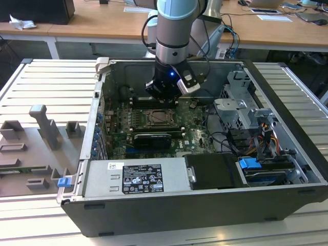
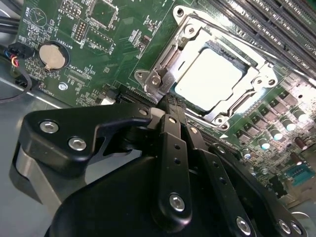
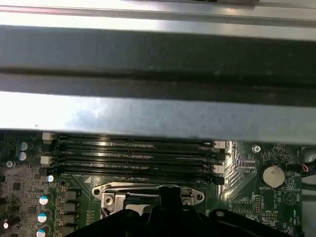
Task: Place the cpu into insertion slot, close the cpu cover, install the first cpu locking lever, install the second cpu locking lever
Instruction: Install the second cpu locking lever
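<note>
Chip point(image 2: 211, 74) sits in the socket point(image 2: 168, 61) under the cover point(image 2: 249, 91); pincer point(image 2: 168, 101) pinched narrow at its edge, holding nothing; press the lever slowly

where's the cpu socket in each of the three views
Exterior view: the insertion slot sits mid-motherboard inside the open case, just below the pincer.
Second wrist view: the insertion slot shows whole, the cpu seated in it, just past the pincer's tips.
First wrist view: its silvery rim shows beside the black pincer, in front of the memory slots.
Shared landmark: the round coin battery in both wrist views.
</note>
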Motion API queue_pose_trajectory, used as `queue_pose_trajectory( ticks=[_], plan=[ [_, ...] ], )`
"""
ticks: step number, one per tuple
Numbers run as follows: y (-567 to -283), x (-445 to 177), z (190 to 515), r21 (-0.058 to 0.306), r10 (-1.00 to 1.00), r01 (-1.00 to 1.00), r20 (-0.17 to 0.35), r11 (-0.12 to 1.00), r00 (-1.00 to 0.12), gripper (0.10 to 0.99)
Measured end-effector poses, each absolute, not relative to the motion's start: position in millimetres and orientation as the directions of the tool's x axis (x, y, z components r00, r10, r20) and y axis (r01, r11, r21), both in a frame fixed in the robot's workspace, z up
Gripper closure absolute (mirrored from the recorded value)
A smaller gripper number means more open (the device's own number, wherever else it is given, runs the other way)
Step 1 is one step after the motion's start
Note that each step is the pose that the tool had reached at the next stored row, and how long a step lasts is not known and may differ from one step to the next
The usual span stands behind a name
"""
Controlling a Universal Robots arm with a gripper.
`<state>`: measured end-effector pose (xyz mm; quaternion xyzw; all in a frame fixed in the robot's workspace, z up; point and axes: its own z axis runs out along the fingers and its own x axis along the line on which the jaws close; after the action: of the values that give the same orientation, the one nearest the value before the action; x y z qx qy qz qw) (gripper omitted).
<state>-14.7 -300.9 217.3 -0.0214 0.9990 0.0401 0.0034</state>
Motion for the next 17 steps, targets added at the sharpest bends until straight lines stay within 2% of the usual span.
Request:
queue_pose_trajectory(
  ticks=[6,11,17],
  plan=[
    [-305.3,-14.8,219.8,0.080,-0.042,-0.043,-0.009,0.996,-0.999,0.980],
    [-306.6,-14.7,250.7,0.080,-0.043,-0.043,-0.008,0.996,-0.999,0.980],
    [-333.4,-14.8,250.6,0.081,-0.042,-0.043,-0.008,0.996,-0.999,0.980]
  ],
)
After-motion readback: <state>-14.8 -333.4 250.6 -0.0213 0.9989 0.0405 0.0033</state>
